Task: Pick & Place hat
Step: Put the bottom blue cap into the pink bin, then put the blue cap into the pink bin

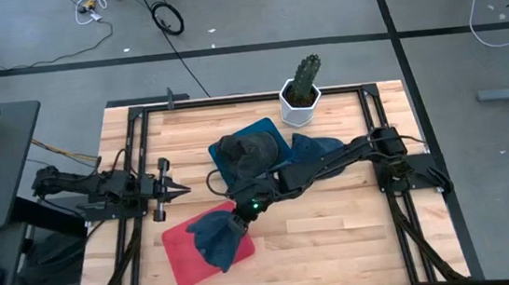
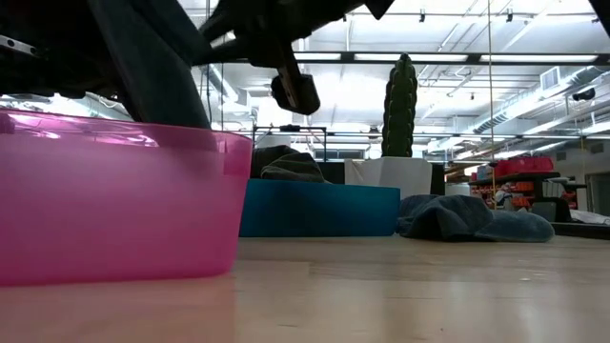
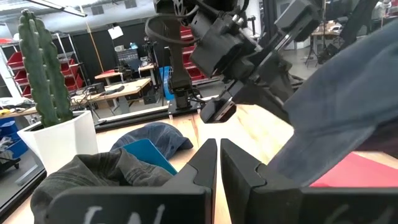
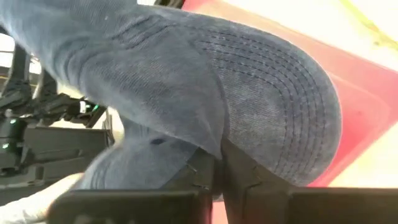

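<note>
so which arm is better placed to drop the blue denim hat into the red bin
Right. The right gripper is already shut on the blue denim hat, hanging over the shallow red plastic bin. The left gripper sits shut and empty beside the bin.

I count three hats: one [image 1: 215, 242] hanging from my right gripper [image 1: 235, 223], one [image 1: 246, 150] in the blue bin [image 1: 270, 129], one [image 1: 316, 144] on the table [image 1: 338, 228]. Two bins, blue and pink [image 1: 184, 262]. One cactus [image 1: 303, 79] in one pot [image 1: 299, 106]. Two arms.
</note>
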`<act>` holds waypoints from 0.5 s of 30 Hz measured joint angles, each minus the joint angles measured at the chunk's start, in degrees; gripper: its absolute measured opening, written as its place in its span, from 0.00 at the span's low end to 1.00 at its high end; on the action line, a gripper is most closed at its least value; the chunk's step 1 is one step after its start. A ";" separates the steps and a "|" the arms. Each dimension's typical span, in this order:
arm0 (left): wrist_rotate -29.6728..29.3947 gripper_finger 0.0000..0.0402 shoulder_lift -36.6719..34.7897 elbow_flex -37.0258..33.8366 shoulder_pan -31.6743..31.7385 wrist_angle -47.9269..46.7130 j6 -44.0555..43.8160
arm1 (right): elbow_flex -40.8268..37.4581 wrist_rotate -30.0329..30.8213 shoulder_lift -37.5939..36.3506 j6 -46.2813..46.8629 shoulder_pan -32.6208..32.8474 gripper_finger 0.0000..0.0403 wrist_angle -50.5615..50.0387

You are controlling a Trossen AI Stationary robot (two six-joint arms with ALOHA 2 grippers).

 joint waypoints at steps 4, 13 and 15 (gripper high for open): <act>0.00 0.06 0.00 0.00 0.01 -0.01 0.00 | 0.00 -0.05 -0.02 -0.55 -0.07 0.13 -0.06; 0.00 0.06 0.00 0.00 0.02 -0.04 0.02 | 0.00 1.57 -0.04 -1.39 -0.28 0.33 0.90; 0.00 0.06 0.00 0.01 0.00 -0.04 0.01 | 0.00 1.36 -0.08 -2.38 -0.28 0.37 0.93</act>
